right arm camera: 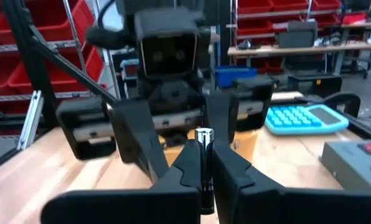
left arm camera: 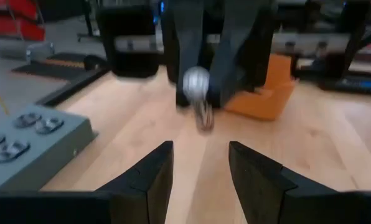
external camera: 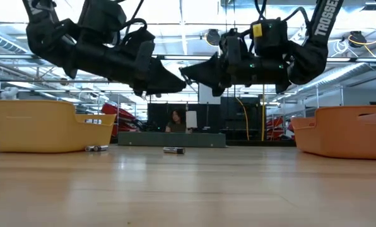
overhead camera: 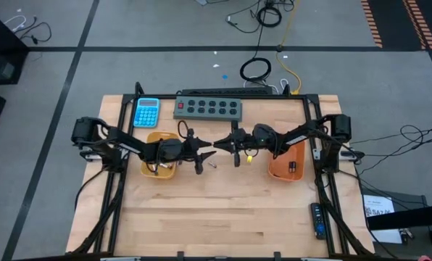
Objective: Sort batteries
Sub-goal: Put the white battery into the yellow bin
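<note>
My right gripper (right arm camera: 204, 163) hovers above the middle of the table (overhead camera: 223, 143), shut on a silvery battery (right arm camera: 204, 138). My left gripper (left arm camera: 201, 167) faces it from the left (overhead camera: 203, 148), open, a short way off and touching nothing. In the left wrist view the held battery (left arm camera: 197, 81) shows end-on between the right fingers. Another battery (overhead camera: 212, 164) lies on its side on the wood under the grippers (external camera: 174, 150). One more (external camera: 96, 148) lies by the yellow tray (overhead camera: 160, 161). The orange tray (overhead camera: 280, 171) holds a small dark cell (overhead camera: 292, 167). My right gripper pinches the silvery battery between its two fingers (right arm camera: 230, 167). The battery lies along the fingers and its round end (right arm camera: 204, 133) sticks out past the fingertips toward the left gripper. The fingers come level from the table's right. The battery is lifted clear of the table.
A blue calculator (overhead camera: 146, 112) and a grey power strip (overhead camera: 208, 108) lie along the far edge. The yellow tray (external camera: 43, 126) stands left and the orange tray (external camera: 346, 129) right. Bare wood (overhead camera: 216, 217) stretches toward the near edge. A person (external camera: 174, 120) sits beyond the table.
</note>
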`<state>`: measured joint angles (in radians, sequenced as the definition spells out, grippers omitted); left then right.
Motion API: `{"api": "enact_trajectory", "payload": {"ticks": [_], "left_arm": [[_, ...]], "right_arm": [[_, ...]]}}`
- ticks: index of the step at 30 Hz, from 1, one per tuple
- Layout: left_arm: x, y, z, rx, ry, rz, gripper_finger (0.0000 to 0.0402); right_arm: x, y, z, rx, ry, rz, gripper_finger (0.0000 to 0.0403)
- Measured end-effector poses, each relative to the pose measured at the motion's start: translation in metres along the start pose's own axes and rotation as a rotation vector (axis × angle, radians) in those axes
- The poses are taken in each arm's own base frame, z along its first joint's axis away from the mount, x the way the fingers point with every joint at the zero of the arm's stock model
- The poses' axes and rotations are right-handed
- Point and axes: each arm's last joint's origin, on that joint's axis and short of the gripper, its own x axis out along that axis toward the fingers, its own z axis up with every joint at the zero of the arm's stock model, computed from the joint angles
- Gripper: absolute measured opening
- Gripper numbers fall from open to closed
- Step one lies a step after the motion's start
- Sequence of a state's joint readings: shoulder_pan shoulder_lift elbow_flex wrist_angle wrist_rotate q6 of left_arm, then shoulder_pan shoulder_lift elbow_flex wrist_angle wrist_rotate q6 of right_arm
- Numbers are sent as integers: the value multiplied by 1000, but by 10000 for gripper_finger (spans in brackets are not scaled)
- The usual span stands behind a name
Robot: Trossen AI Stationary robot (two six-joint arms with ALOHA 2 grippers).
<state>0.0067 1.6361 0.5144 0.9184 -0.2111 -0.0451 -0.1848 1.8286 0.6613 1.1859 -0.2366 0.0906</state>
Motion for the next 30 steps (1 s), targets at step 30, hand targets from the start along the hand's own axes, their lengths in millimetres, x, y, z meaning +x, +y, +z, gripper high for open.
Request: {"api": "enact_trajectory", "payload": {"ticks": [30], "left_arm": [[16, -1, 4, -28, -8, 40, 35]], "right_arm": [[2, 6, -10, -43, 106, -42, 41]]}}
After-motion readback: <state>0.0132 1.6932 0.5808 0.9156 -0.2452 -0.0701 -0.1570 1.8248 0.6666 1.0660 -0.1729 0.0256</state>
